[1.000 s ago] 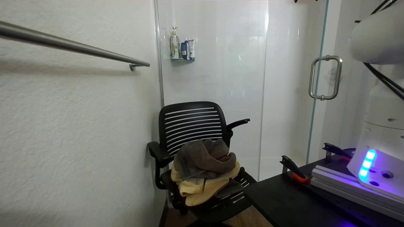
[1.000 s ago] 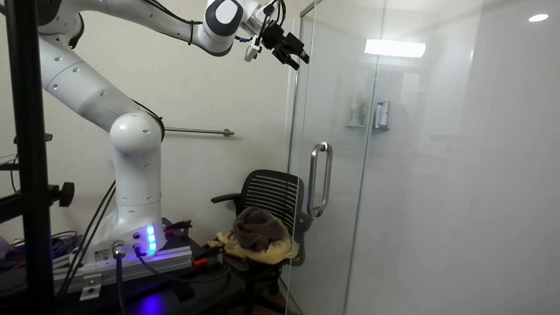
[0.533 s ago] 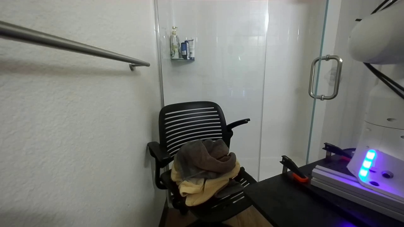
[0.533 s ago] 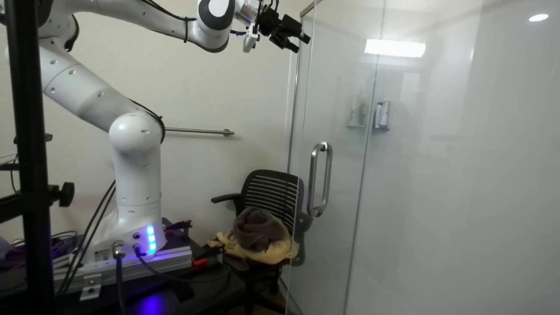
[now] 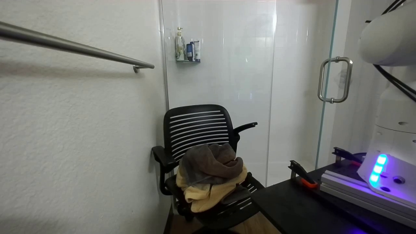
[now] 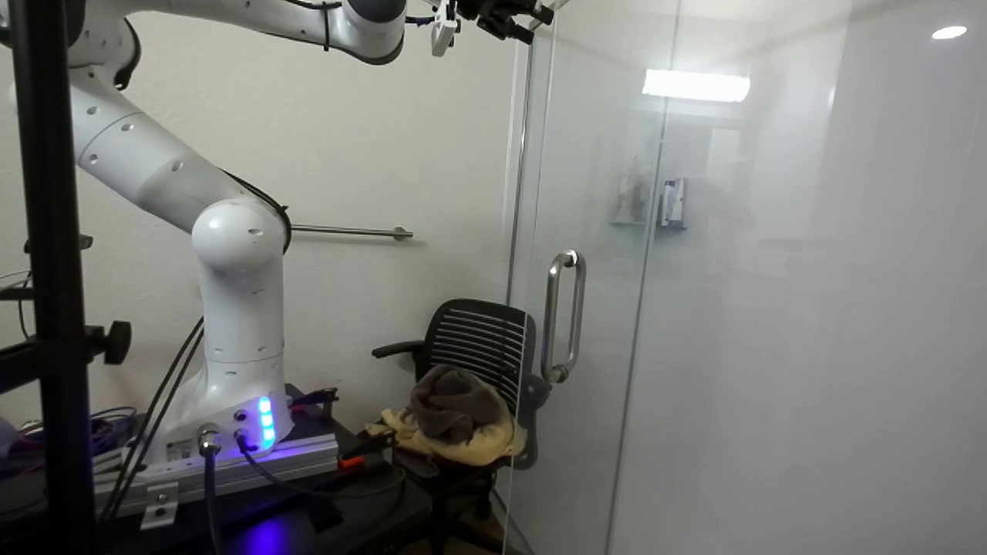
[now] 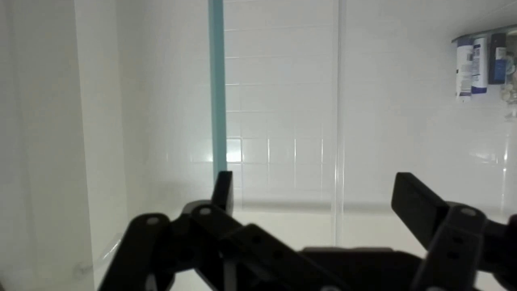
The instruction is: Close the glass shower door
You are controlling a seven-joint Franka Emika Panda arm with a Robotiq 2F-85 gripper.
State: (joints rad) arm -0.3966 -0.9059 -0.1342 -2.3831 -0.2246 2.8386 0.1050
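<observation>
One glass shower door [image 6: 586, 416], right half of an exterior view, stands open, its edge [image 7: 218, 93] apart from the plain panel [image 5: 224, 84]; closing apparently remains undone. End effector [image 7: 313, 186]: jaws apart, nothing held; contact with that edge undetermined.

Bright glare [image 6: 696, 85], blue lights [image 6: 267, 421] glowing, hazy wrist view

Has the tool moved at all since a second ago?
Yes, upward: in an exterior view, the tool sits higher above the grey wall bar than before.
</observation>
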